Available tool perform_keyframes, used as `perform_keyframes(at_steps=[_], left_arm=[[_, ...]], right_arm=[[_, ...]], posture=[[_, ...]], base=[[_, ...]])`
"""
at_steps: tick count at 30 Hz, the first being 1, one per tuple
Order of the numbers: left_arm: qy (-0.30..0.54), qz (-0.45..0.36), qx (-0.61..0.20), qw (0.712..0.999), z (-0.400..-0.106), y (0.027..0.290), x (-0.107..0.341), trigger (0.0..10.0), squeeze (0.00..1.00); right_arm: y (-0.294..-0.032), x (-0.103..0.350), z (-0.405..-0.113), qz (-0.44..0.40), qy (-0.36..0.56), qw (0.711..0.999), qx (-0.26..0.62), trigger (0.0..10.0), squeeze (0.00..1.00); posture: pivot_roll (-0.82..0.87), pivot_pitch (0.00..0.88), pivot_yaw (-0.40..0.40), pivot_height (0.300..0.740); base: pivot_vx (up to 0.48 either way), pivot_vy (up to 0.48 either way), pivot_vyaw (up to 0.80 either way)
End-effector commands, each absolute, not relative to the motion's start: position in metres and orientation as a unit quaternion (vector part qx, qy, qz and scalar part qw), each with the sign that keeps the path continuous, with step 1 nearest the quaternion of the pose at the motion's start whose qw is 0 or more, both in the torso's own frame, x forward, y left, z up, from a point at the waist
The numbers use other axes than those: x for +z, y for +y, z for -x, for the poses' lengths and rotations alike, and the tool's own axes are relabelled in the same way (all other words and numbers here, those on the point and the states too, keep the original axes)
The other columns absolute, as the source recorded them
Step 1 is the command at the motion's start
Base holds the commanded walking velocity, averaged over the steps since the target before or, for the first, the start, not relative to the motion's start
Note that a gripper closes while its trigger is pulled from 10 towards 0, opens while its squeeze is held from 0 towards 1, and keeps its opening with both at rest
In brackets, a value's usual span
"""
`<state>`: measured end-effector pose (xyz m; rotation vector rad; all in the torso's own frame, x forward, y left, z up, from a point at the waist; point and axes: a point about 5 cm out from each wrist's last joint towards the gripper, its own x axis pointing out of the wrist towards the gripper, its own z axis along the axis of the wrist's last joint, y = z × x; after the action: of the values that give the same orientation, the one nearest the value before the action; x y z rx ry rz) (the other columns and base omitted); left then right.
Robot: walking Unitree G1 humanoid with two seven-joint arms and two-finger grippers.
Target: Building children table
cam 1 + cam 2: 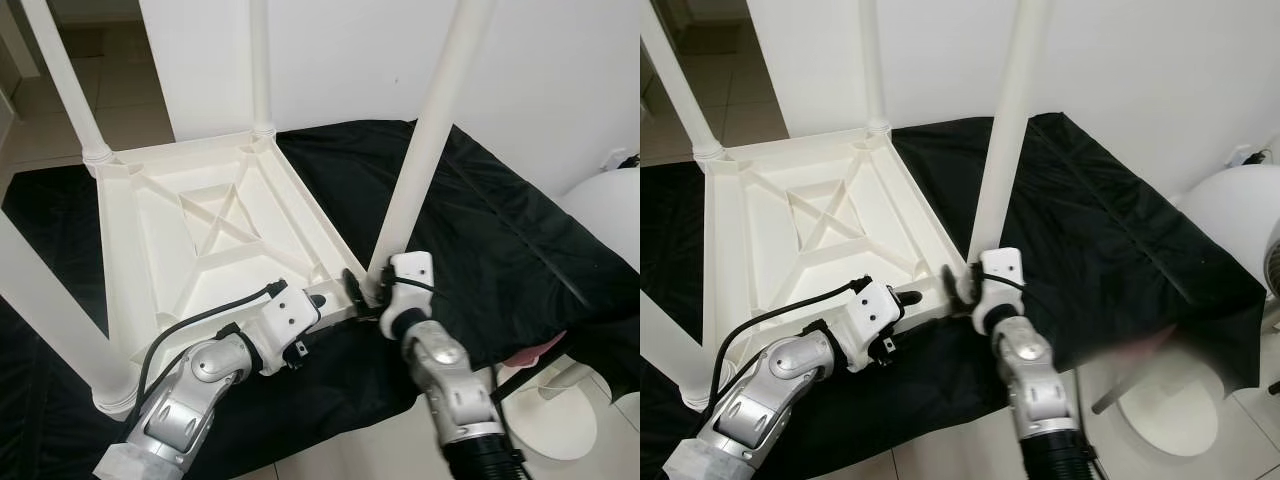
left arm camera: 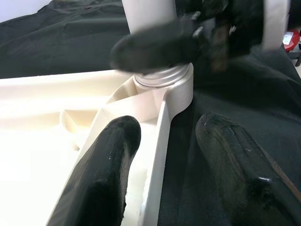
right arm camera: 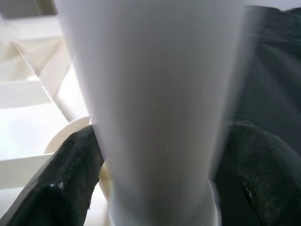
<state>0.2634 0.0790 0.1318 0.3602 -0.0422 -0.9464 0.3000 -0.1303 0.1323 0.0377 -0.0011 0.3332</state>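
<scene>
A: Nearest us, what are the grippers doing?

B: The right gripper (image 1: 366, 290) is open around the base of the near-right table leg (image 1: 425, 150); in the right wrist view one black finger (image 3: 66, 188) sits on each side of that smooth white tube. The left gripper (image 2: 171, 160) is spread apart, straddling the tabletop's near edge rail without pinching it, with the leg's socket collar (image 2: 164, 77) straight ahead at twelve o'clock.

A: And the table itself?

B: The white plastic children's table (image 1: 215, 225) lies upside down, its underside ribbed with a diamond and cross bracing. It fills ten to twelve o'clock from the grippers.

A: Under it?

B: A crinkled black cloth (image 1: 500, 240) over pale floor tiles (image 1: 130, 85).

A: Farther back?

B: Two more round tapered legs, the far-left leg (image 1: 65, 80) and far-right leg (image 1: 260, 65), stand in their corner sockets before a white wall (image 1: 540, 70). A near-left leg (image 1: 50, 310) rises at nine o'clock.
</scene>
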Motion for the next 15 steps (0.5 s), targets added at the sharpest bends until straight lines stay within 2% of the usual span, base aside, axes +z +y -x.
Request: perform_keyframes(at_steps=[1, 9, 13, 15], left_arm=[[-0.019, -0.170, -0.464, 0.869, -0.261, 0.077, 0.132, 10.0, 0.00], [-0.022, -0.171, -0.464, 0.869, -0.265, 0.074, 0.133, 10.0, 0.00], [-0.024, -0.172, -0.463, 0.869, -0.266, 0.075, 0.134, 10.0, 0.00], [-0.025, -0.172, -0.462, 0.870, -0.268, 0.075, 0.135, 10.0, 0.00]], right_arm=[[-0.136, 0.132, -0.300, -0.033, -0.005, 0.982, 0.185, 10.0, 0.00], [-0.155, 0.140, -0.310, 0.014, -0.018, 0.964, 0.263, 10.0, 0.00], [-0.160, 0.144, -0.318, 0.051, -0.017, 0.946, 0.320, 10.0, 0.00], [-0.156, 0.147, -0.323, 0.066, -0.008, 0.921, 0.384, 10.0, 0.00]], posture=[[-0.05, 0.006, -0.021, 0.740], [-0.05, 0.000, -0.020, 0.740], [-0.05, 0.000, -0.016, 0.740], [-0.05, 0.000, -0.009, 0.740]], base=[[0.000, 0.000, 0.00], [0.000, 0.000, 0.00], [0.000, 0.000, 0.00], [0.000, 0.000, 0.00]])
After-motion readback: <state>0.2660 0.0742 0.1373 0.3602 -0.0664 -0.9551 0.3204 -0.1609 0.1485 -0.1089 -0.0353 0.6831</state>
